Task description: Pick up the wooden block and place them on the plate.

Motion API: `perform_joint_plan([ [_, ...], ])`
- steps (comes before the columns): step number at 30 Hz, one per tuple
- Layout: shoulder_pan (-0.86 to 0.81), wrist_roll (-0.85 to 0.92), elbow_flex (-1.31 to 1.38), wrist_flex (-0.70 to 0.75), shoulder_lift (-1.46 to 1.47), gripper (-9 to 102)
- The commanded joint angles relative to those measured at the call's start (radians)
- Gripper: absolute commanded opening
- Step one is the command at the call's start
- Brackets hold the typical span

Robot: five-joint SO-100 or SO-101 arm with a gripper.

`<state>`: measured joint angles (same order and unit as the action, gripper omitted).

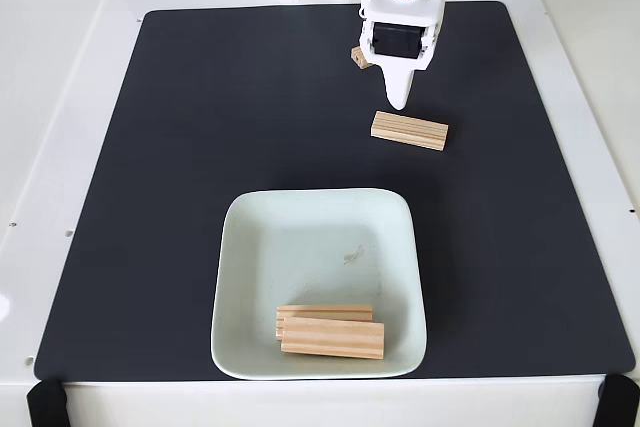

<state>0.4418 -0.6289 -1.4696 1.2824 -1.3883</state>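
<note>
On your black mat [200, 147], the plate [300, 237] at lower center holds 2 stacked blocks [330, 332]; your gripper [398, 97] hovers above another block [409, 130] upper right, jaw state unclear.

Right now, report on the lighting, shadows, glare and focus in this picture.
Fixed view: light is even and bright, the white table nearly washed out; the matte black mat shows no glare; shadows are faint, thin under the light-tan wooden block below the white end effector; the pale mint square plate looks sharp, with no evident blur.
</note>
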Motion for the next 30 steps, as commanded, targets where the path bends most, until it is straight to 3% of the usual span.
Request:
perform_joint_plan([
  [1, 0.005, 0.002, -0.002, -0.005, -0.025, 0],
  [7, 0.008, -0.003, 0.002, -0.006, -0.023, 3],
  [12, 0.025, -0.014, -0.003, -0.006, -0.023, 32],
  [15, 0.032, -0.014, -0.003, -0.005, -0.023, 42],
  [30, 0.051, -0.012, -0.046, -0.006, -0.008, 40],
])
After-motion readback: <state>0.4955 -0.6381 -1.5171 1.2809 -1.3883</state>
